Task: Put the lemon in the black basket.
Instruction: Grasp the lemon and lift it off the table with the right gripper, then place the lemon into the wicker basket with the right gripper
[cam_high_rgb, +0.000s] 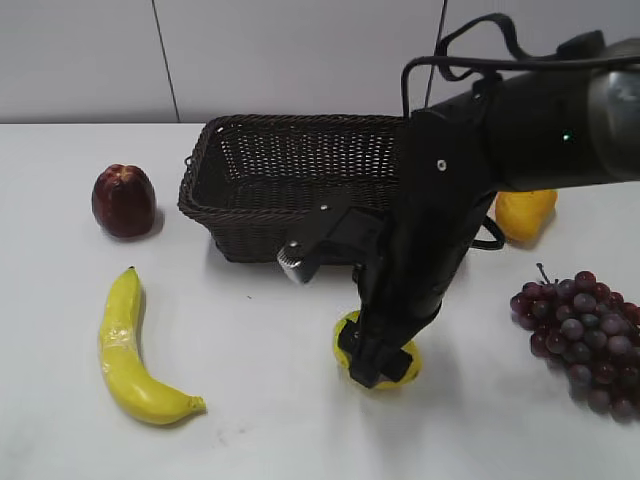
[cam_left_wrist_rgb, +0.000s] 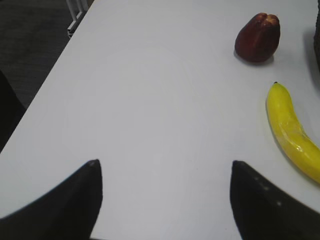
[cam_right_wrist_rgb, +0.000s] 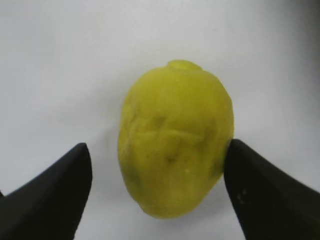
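Only in the right wrist view is the lemon (cam_right_wrist_rgb: 175, 145) seen between the right gripper's (cam_right_wrist_rgb: 157, 185) parted fingers, one touching.

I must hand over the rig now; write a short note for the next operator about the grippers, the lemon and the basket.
Right gripper: open, jaws on both sides of the lemon; one jaw touches it, the other has a gap.
Left gripper: open, holding nothing, over bare table near the banana.
Lemon: on the table in front of the black basket, not lifted.
Done: approach.
Left: close, lift, place in basket.
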